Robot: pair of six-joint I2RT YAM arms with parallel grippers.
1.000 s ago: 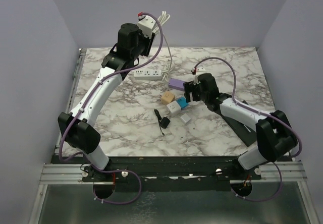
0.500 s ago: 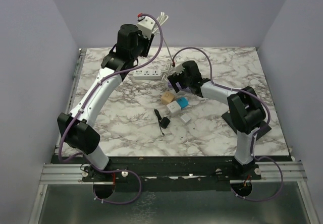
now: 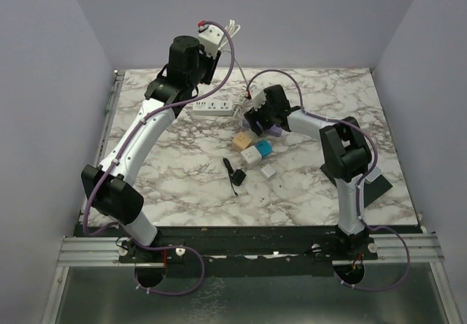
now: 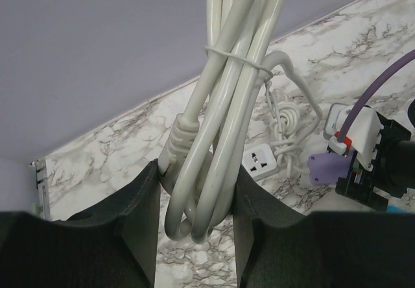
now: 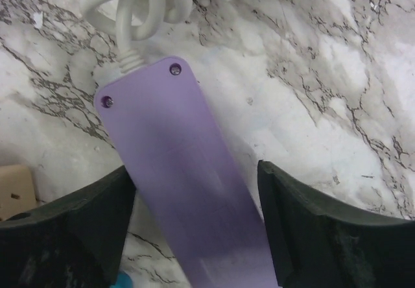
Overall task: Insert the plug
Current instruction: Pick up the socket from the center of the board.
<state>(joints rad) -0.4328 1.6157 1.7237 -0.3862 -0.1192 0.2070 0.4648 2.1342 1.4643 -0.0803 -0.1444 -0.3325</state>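
Observation:
My left gripper (image 3: 211, 36) hangs high over the table's back edge, shut on a tied bundle of white cable (image 4: 217, 126). A thicker moulded end of that cable, apparently the plug (image 4: 176, 142), presses against the left finger; its prongs are hidden. A white power strip (image 3: 213, 106) lies flat below, one socket (image 4: 262, 160) facing up. My right gripper (image 3: 257, 120) is low over a purple power strip (image 5: 188, 171), open, with one jaw on each side of it. The strip's white cord (image 5: 139, 6) coils past its end.
A tan block (image 3: 242, 142), a white cube (image 3: 252, 156) and a blue cube (image 3: 263, 147) sit just in front of the purple strip. A black adapter (image 3: 235, 174) and small white pieces (image 3: 268, 171) lie nearer the front. Walls close the back and sides.
My right arm has swung left and back, from beside the blocks to over the purple strip. My left gripper has kept still with the cable bundle.

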